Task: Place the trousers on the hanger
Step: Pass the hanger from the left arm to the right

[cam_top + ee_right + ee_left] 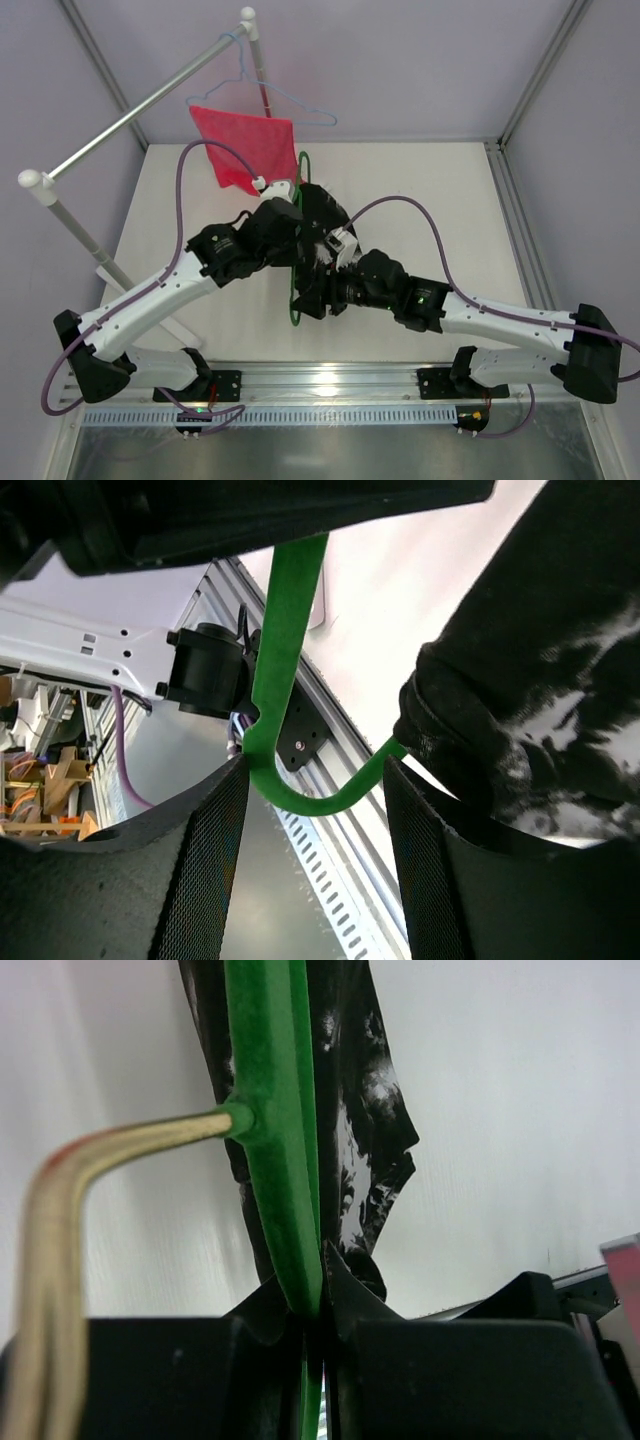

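**Item 1, the hanger [275,1110].** We record it as bright green and flocked, with a brass-coloured hook [60,1210] bending off to the left. It stands on edge above the middle of the table [440,200], between the two arms.

**Item 2, the trousers [540,660].** They are black with white splotches. We list them as draped over the hanger's lower bar and hanging bunched beside its frame.

**Item 3, left gripper [318,1310].** Its jaws are clamped tight on the hanger's green shoulder.

**Item 4, right gripper [315,770].** Its fingers stand apart and hold nothing. The hanger's curved corner passes between them, with a gap showing on either side.

**Surroundings.**
- A red mesh cloth [250,145] hangs on a pale blue wire hanger [300,105] from the white rack rail [140,110] at the far left.
- Purple cables [430,225] loop over both arms.

**View notes.**
- From above, the arms hide most of the trousers, and we see the hanger only as green slivers.
- The left wrist view alone shows the grip and the hook.
- The right wrist view best shows the open fingers, and also the slotted metal rail [330,880] below.
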### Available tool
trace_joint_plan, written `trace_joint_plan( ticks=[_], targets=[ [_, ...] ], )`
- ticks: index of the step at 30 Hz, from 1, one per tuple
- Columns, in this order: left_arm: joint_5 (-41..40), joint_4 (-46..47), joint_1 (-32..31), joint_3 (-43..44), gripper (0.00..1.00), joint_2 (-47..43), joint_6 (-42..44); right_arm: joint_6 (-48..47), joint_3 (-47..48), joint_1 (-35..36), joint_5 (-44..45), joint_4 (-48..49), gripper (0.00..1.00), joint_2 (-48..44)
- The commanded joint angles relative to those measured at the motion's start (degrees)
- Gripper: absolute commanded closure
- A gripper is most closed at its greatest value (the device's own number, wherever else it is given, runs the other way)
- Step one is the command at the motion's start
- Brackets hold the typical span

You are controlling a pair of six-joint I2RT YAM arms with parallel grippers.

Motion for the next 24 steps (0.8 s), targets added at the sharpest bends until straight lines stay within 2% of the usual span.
trace_joint_plan(
  ticks=[1,4,6,8,9,11,12,13,15,18,19,24],
  targets=[
    [-0.53,6.38,-0.05,0.68,1.0,-0.62,-1.22,0.31,3.6,1.92,4.99,6.61,0.41,3.09],
    [-0.62,6.12,-0.05,0.6,0.99,-0.7,-1.31,1.19,5.18,3.76,5.7,8.98,0.41,6.16],
    [-0.62,6.12,-0.05,0.25,1.0,-0.79,-1.31,1.63,6.15,4.82,6.75,9.34,0.5,7.57],
    [-0.97,6.12,-0.05,-0.02,1.0,-1.32,-1.48,2.16,6.68,5.0,7.46,9.77,0.6,8.19],
    [-1.06,6.21,-0.05,-0.37,1.0,-1.49,-1.57,2.42,6.77,5.43,7.37,10.12,0.69,8.54],
    [-1.32,6.21,-0.05,-0.81,1.0,-2.02,-1.57,2.95,6.86,5.61,7.81,9.95,0.81,8.63],
    [-1.32,6.21,-0.05,-0.9,1.0,-2.28,-1.57,3.3,6.59,5.79,9.99,9.95,0.92,8.2],
    [-1.41,6.21,-0.05,-1.25,0.99,-2.37,-1.66,3.56,6.33,5.88,10.27,10.3,0.96,7.76],
    [-1.32,6.29,-0.05,-1.77,0.98,-3.16,-2.1,4.09,5.45,6.05,10.89,11.27,0.96,7.14],
    [-0.1,8.13,-0.05,-3.7,0.85,-5.35,-2.36,4.09,5.71,6.05,12.29,11.44,0.96,5.91],
    [0.34,9.62,-0.05,-4.32,0.77,-5.88,-2.36,4.35,5.71,6.05,12.38,11.79,0.96,5.65],
    [2.36,14.9,-0.14,-9.16,0.67,-9.92,-3.24,5.58,7.56,5.97,12.21,13.03,0.96,6.43]
  ],
)
